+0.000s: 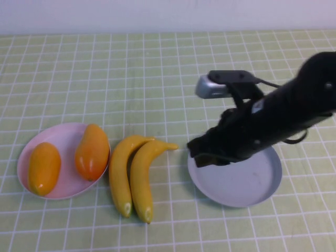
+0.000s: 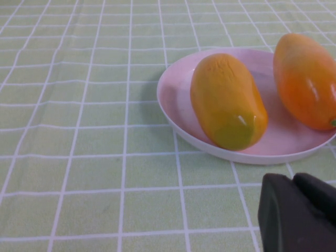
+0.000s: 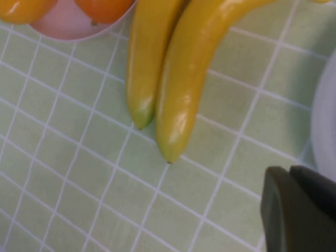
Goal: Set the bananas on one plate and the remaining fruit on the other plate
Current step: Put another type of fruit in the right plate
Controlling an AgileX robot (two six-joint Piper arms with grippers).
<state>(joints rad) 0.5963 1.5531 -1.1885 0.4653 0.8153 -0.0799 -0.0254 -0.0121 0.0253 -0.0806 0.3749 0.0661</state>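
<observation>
From the high view, the right gripper (image 1: 202, 152) is hanging over the left rim of the grey plate (image 1: 247, 189), jaws pressed together and carrying nothing. The two bananas (image 1: 134, 176) are lying side by side on the green checked cloth (image 1: 157, 68), between the grey plate and the pink plate (image 1: 63, 142), which is already holding both mangoes (image 1: 68, 160). The left banana is sitting just beside the pink rim, so a careless reach is risking a shove against that plate. The left gripper is not showing here.

From the left wrist view, the left gripper (image 2: 302, 212) is hovering near the pink plate (image 2: 176, 100), jaws closed and empty. The mangoes (image 2: 228, 102) are resting apart from each other on it.

From the right wrist view, the bananas (image 3: 173, 73) are touching along their length. Closing on one is likely to drag or roll its neighbour, and the glossy skin may be slipping from a pinch near a tapering tip. The shut jaws must be opening first, or they are only pushing the fruit.

No brand, label or writing is showing anywhere.
</observation>
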